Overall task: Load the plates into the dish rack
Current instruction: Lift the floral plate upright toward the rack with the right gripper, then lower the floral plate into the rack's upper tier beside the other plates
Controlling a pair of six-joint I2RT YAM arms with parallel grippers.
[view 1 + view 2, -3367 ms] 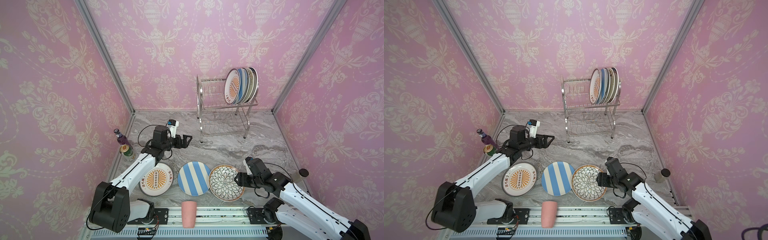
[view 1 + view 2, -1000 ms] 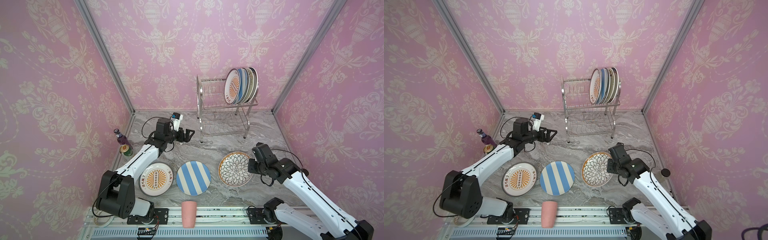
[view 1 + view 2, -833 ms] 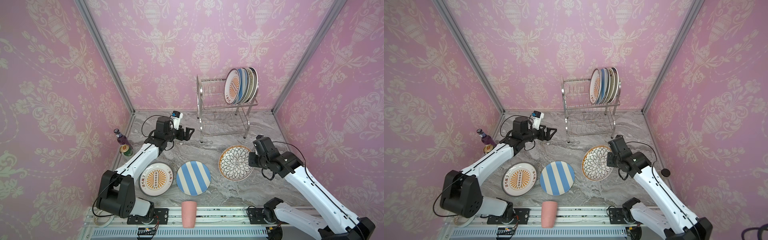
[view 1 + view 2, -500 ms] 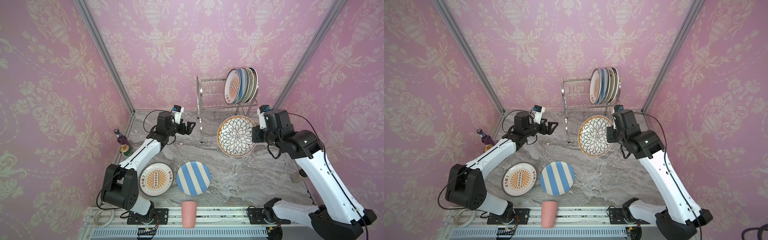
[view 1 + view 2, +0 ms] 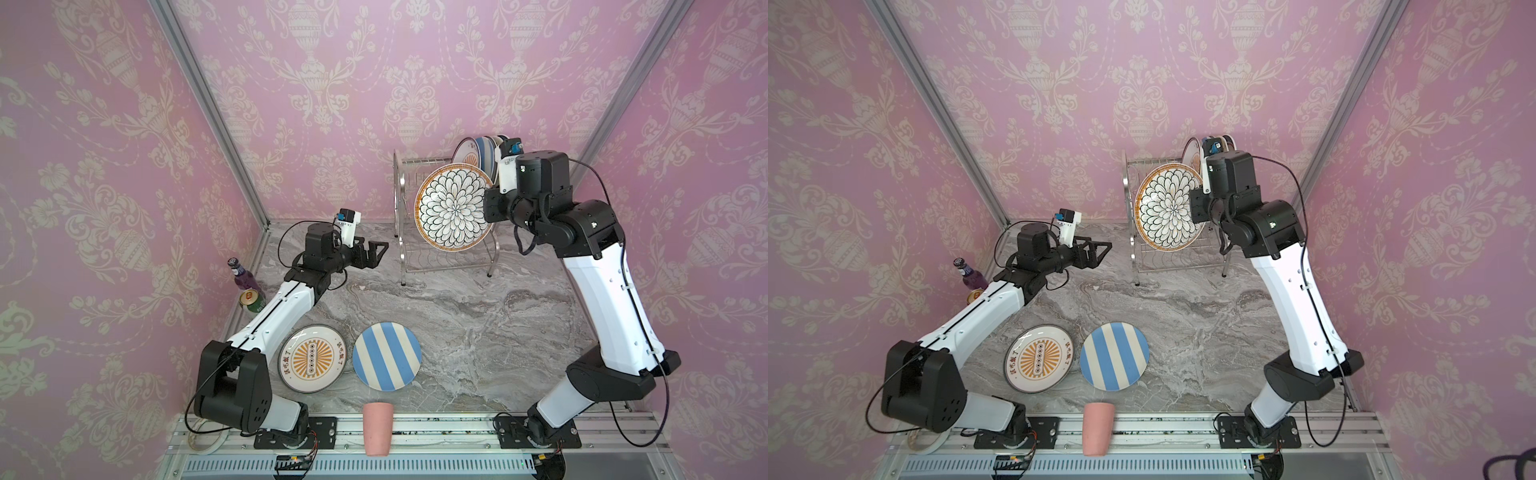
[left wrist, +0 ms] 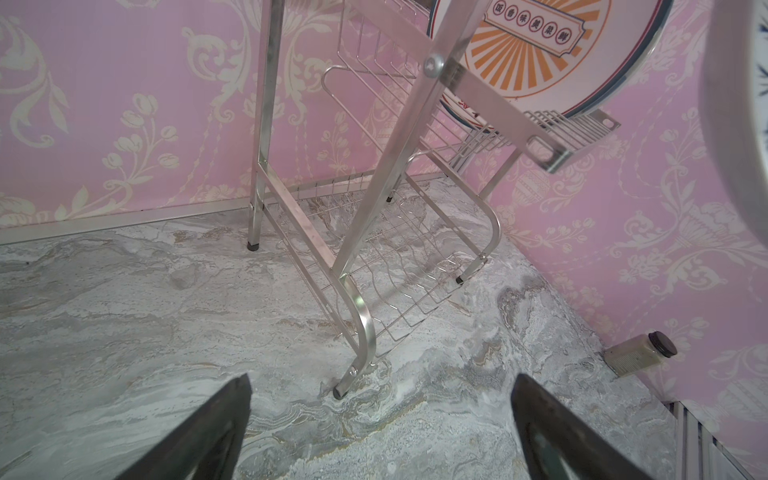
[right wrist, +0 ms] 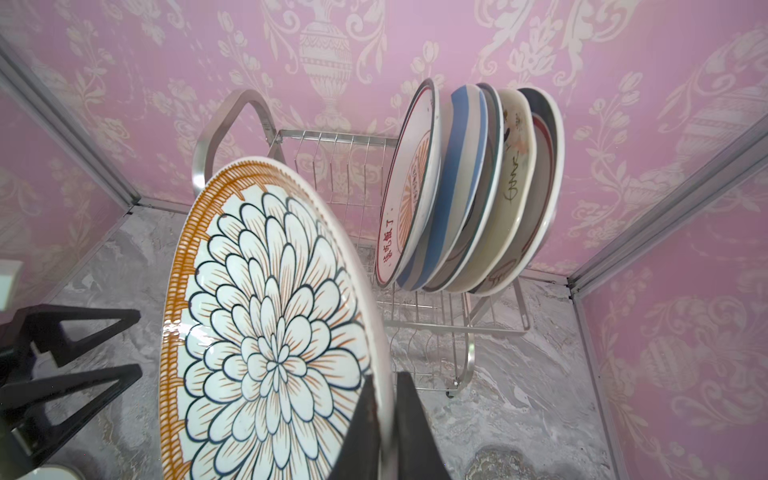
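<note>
— Grip on the black-and-white petal plate (image 5: 453, 206): why by the rim, and why on edge?
— Because the dish rack (image 5: 401, 249) takes plates standing between its prongs. The right end effector (image 7: 384, 401) is pinched almost closed on the rim, one finger on each face. The plate hangs upright in the air in front of the upper tier, and as far as both top views show it touches nothing else.
— And the racked plates (image 7: 469, 187)?
— Five lean together at the right end of that tier as the top views show it, so the free slots lie to their left. The held plate is not yet lined up with that gap.
— Left arm?
— The left end effector (image 6: 381, 378) hovers well above the counter (image 5: 478, 324) near the rack's front leg, jaws spread wide, holding nothing. I judge it is parked clear of the right arm's path, perhaps ready to steady the rack.
— What remains?
— A blue-white striped plate (image 5: 386, 356) and an orange-sunburst plate (image 5: 311, 358) lie flat, side by side, near the counter's front. A pink cup (image 5: 377, 428) stands at the front edge and is not part of the load.
</note>
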